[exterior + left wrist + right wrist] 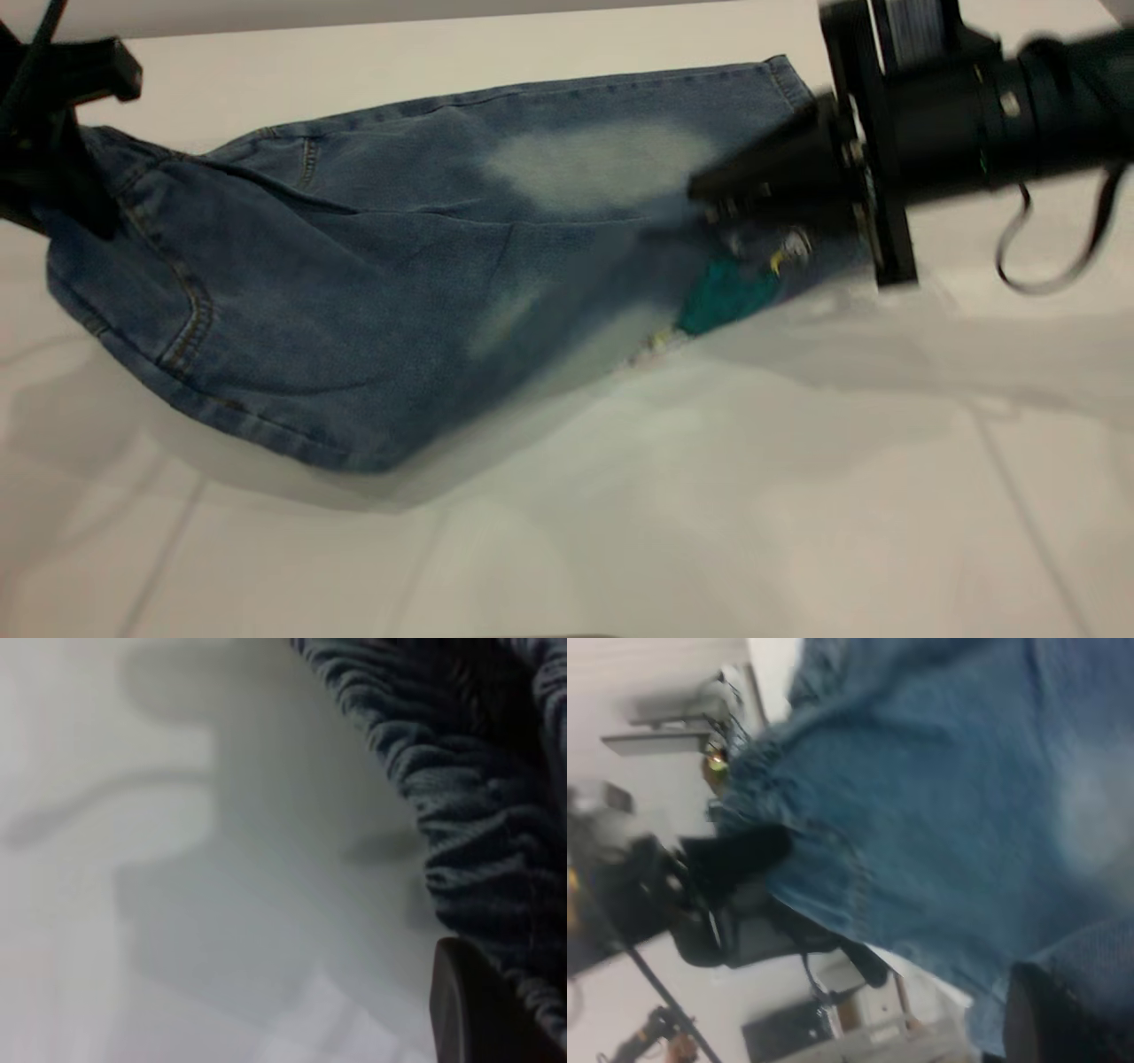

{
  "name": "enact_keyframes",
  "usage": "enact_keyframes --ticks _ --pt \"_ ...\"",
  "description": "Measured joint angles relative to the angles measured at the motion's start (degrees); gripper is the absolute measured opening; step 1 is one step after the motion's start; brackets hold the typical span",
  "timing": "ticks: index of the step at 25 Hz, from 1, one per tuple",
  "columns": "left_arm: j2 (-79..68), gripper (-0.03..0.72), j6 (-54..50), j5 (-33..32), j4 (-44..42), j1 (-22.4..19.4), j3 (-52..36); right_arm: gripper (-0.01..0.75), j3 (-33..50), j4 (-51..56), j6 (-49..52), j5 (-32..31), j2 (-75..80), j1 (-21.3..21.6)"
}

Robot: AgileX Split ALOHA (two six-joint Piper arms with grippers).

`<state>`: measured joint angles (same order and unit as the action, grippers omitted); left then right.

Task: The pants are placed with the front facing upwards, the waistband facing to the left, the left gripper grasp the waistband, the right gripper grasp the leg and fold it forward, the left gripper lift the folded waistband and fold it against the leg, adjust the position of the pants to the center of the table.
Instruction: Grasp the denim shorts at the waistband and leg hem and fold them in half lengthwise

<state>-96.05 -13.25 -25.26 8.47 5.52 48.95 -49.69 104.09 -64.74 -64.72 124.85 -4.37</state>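
Pants (354, 292) hang mid-fold off the table (620, 532), my left gripper (53, 177) clamping the waistband (469, 815), right gripper (753, 190) clamping the leg, second fold pending.

Legible text: none. Cartoon print (728, 292) on the pants (354, 292), just beside the right gripper (709, 199): teal and yellow shapes, no readable lettering.

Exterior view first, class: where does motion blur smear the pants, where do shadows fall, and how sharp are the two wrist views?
Exterior view: the pants blur near the right gripper; soft shadows lie on the table beneath. Left wrist view: waistband ruffles soft, a grey shadow on the tabletop. Right wrist view: denim and the left gripper smeared.
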Motion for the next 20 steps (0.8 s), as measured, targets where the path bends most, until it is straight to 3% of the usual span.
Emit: enact_keyframes --ticks 6,14,20 --pt "0.0 0.096 -5.71 7.58 6.5 0.0 0.0 0.025 -11.01 -0.88 8.46 0.71 0.0 0.0" --pt "-2.38 0.101 -8.08 22.28 16.82 0.0 -0.04 0.025 -19.23 -1.19 15.5 16.95 0.29 0.0" --pt "-8.18 0.1 -8.23 26.31 26.85 0.0 -0.04 0.025 -23.3 -1.19 18.14 20.37 2.95 0.0"
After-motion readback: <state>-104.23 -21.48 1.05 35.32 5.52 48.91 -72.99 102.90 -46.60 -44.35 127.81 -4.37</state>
